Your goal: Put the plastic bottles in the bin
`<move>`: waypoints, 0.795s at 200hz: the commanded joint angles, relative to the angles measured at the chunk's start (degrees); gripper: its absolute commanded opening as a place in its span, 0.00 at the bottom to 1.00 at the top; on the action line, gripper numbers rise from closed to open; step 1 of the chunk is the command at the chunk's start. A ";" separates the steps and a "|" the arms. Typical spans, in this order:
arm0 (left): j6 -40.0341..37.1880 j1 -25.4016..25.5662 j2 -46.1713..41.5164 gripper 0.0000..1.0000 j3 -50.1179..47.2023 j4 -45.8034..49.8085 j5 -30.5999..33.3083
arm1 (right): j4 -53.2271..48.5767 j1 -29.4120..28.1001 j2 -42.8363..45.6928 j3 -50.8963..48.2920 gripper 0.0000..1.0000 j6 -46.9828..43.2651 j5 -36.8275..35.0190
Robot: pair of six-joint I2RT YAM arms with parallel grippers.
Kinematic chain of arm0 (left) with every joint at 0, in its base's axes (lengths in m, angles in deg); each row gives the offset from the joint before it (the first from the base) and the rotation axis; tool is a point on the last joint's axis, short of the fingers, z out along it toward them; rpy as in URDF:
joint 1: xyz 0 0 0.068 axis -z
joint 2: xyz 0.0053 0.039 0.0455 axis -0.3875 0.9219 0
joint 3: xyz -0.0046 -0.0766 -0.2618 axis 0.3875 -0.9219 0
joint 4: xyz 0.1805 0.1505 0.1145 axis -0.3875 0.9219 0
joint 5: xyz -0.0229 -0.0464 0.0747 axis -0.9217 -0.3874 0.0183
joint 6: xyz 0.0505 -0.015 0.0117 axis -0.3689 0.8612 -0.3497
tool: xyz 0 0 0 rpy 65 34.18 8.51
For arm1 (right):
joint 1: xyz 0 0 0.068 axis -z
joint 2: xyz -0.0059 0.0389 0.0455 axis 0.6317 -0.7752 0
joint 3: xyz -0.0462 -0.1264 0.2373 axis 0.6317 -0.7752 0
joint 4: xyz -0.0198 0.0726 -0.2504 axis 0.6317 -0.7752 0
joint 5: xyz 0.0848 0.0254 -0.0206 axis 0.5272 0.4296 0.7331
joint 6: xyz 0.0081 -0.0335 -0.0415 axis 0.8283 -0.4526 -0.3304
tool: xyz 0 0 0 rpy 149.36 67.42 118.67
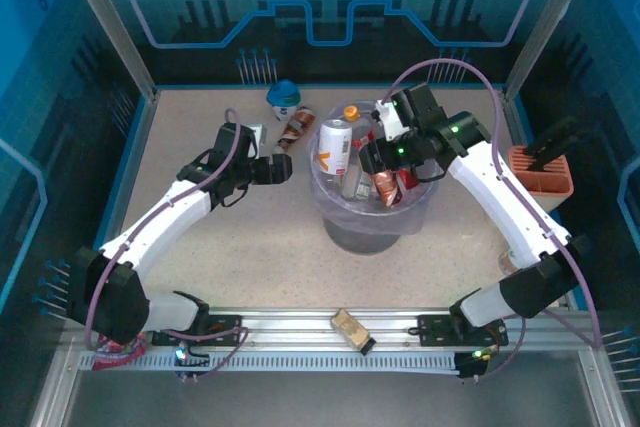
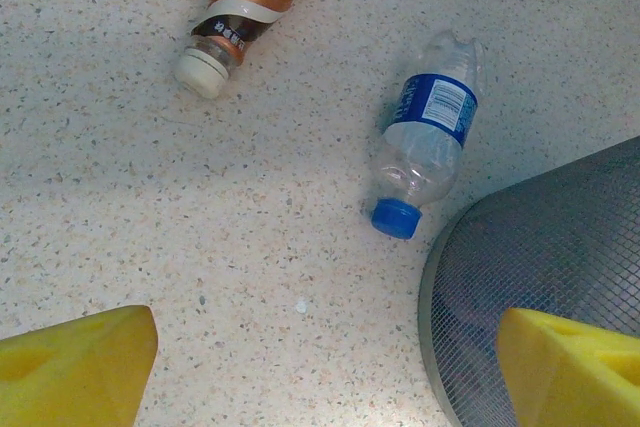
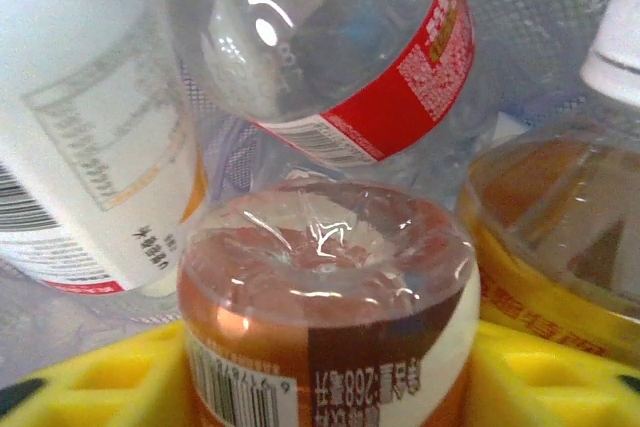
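The bin (image 1: pixel 345 222), grey mesh with a lavender bag, stands mid-table and holds several plastic bottles, among them a white-labelled one (image 1: pixel 335 147). My right gripper (image 1: pixel 383 159) hangs over the bin's rim. In the right wrist view it (image 3: pixel 325 387) is shut on a brown-copper bottle (image 3: pixel 320 277), base facing the camera, with a red-labelled clear bottle (image 3: pixel 400 87) and a yellow-labelled one (image 3: pixel 560 227) beyond. My left gripper (image 1: pixel 281 169) is open and empty just left of the bin. Under it (image 2: pixel 325 362) is bare table, with the bin wall (image 2: pixel 560 257) at right. A blue-capped bottle (image 2: pixel 430 137) and another brown-copper bottle (image 2: pixel 250 7) lie ahead.
An orange slotted holder (image 1: pixel 541 169) stands at the right edge. A small gold-brown box (image 1: pixel 350 328) rests on the front rail, and a red packet (image 1: pixel 120 350) lies by the left arm's base. The two loose bottles (image 1: pixel 297 127) (image 1: pixel 284 97) lie behind the bin's left side.
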 commanded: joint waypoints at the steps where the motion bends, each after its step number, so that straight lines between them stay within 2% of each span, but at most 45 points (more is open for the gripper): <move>1: -1.28 -0.39 1.40 0.90 2.43 0.43 -0.25 | -1.62 0.03 0.36 4.35 0.69 0.93 0.13; 43: -2.98 -0.49 2.95 0.92 4.89 1.17 -0.41 | -3.80 1.06 1.25 9.99 0.78 0.43 -0.47; 71: -4.28 -0.62 3.55 0.96 4.56 1.21 -1.45 | -2.62 1.62 2.64 10.75 0.83 0.99 1.45; 85: -5.15 -0.73 4.53 0.99 4.76 1.41 -1.92 | 0.40 2.44 4.64 9.04 0.83 2.15 4.73; 116: -7.49 -1.03 7.94 0.99 6.86 1.66 -2.62 | 5.82 6.69 8.56 4.42 0.91 5.04 13.06; 159: -11.76 -2.13 14.01 0.99 10.84 0.06 -4.74 | 8.23 10.94 12.01 1.55 1.00 5.97 17.17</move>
